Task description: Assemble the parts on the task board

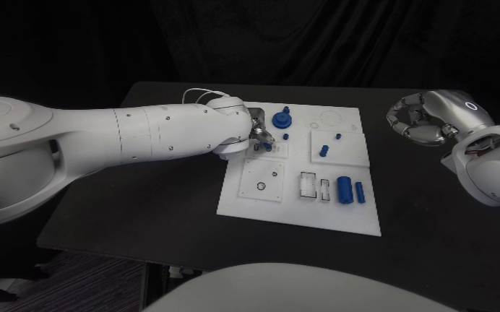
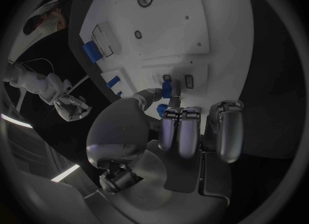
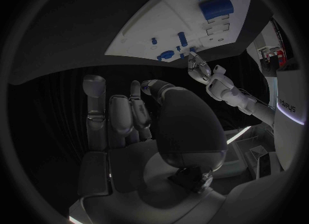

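The matte white task board [image 1: 297, 214] lies mid-frame on the black table [image 1: 417, 204]. The left hand [image 1: 253, 139] pinches a small blue peg [image 2: 166, 88] over the board's upper left. The right hand [image 1: 417, 120], glossy silver, is curled on nothing at right.

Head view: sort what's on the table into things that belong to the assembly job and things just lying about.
Belongs to the job:
- task board
- blue knob part
- small blue pegs
- two blue blocks
- small blue part pinched by the left hand

Just there:
- black table
- right hand, curled, holding nothing, off the board
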You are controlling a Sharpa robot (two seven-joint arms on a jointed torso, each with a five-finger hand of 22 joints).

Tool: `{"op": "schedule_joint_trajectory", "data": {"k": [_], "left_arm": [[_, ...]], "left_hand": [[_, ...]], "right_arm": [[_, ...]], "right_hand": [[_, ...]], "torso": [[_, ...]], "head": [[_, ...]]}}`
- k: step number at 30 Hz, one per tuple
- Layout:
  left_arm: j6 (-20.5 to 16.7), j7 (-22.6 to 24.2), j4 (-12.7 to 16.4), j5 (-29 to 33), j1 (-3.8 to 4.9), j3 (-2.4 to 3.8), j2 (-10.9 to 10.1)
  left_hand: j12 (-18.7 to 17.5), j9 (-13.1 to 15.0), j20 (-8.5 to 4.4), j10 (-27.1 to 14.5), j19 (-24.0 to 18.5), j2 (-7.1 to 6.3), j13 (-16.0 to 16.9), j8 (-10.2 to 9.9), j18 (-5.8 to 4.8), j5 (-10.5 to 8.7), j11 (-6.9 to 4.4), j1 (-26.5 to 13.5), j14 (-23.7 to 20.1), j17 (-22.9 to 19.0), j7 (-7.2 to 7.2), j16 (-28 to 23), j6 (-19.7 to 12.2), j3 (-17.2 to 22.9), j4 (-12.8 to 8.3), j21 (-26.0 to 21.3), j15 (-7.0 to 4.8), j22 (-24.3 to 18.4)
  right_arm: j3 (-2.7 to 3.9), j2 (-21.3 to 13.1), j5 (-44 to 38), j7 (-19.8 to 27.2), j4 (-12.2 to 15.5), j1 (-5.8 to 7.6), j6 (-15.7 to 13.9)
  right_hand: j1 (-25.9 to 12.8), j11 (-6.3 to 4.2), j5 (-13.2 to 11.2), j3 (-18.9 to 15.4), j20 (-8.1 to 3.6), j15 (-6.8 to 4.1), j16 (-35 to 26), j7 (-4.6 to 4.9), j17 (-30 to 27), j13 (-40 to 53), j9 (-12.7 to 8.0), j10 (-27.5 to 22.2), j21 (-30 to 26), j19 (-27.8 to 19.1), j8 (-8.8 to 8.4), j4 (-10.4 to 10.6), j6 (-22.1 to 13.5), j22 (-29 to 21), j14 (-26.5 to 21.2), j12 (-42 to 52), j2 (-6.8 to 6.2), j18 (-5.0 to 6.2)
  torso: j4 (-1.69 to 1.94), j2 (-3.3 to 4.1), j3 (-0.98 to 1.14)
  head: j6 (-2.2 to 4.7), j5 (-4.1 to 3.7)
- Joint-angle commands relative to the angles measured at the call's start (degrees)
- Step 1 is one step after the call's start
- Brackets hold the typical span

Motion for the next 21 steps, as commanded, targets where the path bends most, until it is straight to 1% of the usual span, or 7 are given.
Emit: {"op": "schedule_joint_trajectory", "data": {"k": [1, 11, 16, 18, 21], "left_arm": [[0.59, 0.45, 0.14, -0.22, -0.33, -0.10, -0.10], [0.79, 0.44, 1.31, -0.22, -0.35, -0.10, -0.74], [0.95, 0.44, 1.42, -0.22, -0.36, -0.10, -0.87], [0.97, 0.43, 1.41, -0.22, -0.36, -0.10, -0.89], [1.03, 0.42, 1.29, -0.22, -0.36, -0.10, -0.88]], "left_hand": [[-0.37, 0.10, -0.41, 5.46, 1.12, 0.37, 14.67, 0.16, 0.64, 0.21, -0.32, -0.29, 5.85, 15.10, -0.21, 0.15, 0.11, 0.38, -0.12, -0.21, -0.34, 9.89], [-0.46, 0.11, -0.42, 5.40, 1.11, 0.38, 14.63, 0.16, 0.64, 0.22, -0.32, -0.34, 5.85, 15.10, -0.21, 0.15, 0.11, 0.43, -0.11, -0.23, -0.34, 9.88], [-0.46, 0.11, -0.42, 5.40, 1.11, 0.38, 14.63, 0.16, 0.64, 0.22, -0.32, -0.34, 5.85, 15.10, -0.21, 0.15, 0.11, 0.43, -0.11, -0.23, -0.34, 9.88], [-0.46, 0.11, -0.42, 5.40, 1.11, 0.38, 14.63, 0.16, 0.64, 0.22, -0.32, -0.34, 5.85, 15.10, -0.21, 0.15, 0.11, 0.43, -0.11, -0.23, -0.34, 9.88], [-0.56, 0.12, -0.42, 5.34, 1.08, 0.39, 14.59, 0.15, 0.65, 0.22, -0.31, -0.42, 5.85, 15.10, -0.20, 0.15, 0.10, 0.51, -0.09, -0.30, -0.34, 9.85]], "right_arm": [[0.05, -0.03, -0.35, -1.16, 0.01, -0.16, 0.15], [0.05, -0.11, -0.35, -1.20, -0.01, -0.21, 0.18], [0.05, -0.06, -0.35, -1.22, -0.03, -0.23, 0.22], [0.05, -0.05, -0.35, -1.23, -0.04, -0.24, 0.24], [0.05, -0.04, -0.35, -1.23, -0.05, -0.28, 0.25]], "right_hand": [[0.58, -0.27, 0.20, -0.03, -0.18, -0.20, -0.21, -0.05, -0.06, -0.03, 0.07, -0.23, -0.28, 0.00, 0.31, -0.44, 0.34, 4.47, -0.14, -0.31, 0.15, -0.08], [0.68, -0.27, 0.20, 0.02, -0.18, -0.20, -0.25, -0.05, -0.09, -0.05, 0.10, -0.25, -0.36, -0.01, 0.34, -0.57, 0.34, 4.46, -0.15, -0.35, 0.15, -0.07], [0.68, -0.27, 0.20, 0.02, -0.18, -0.20, -0.25, -0.05, -0.09, -0.05, 0.10, -0.25, -0.36, -0.01, 0.34, -0.57, 0.34, 4.46, -0.15, -0.35, 0.15, -0.07], [0.71, -0.27, 0.20, 0.03, -0.18, -0.20, -0.27, -0.05, -0.12, -0.07, 0.12, -0.26, -0.36, -0.01, 0.35, -0.62, 0.34, 4.47, -0.16, -0.36, 0.14, -0.07], [0.77, -0.27, 0.20, 0.06, -0.19, -0.20, -0.25, -0.05, -0.09, -0.06, 0.13, -0.25, -0.38, -0.02, 0.36, -0.69, 0.34, 4.47, -0.15, -0.36, 0.15, -0.07]], "torso": [[-0.08, 0.00, 0.02], [-0.04, 0.01, 0.10], [0.00, 0.00, 0.05], [-0.06, 0.00, 0.04], [-0.07, 0.02, 0.04]], "head": [[0.01, 0.08], [0.01, 0.04], [0.01, 0.08], [0.01, 0.12], [0.01, 0.20]]}}
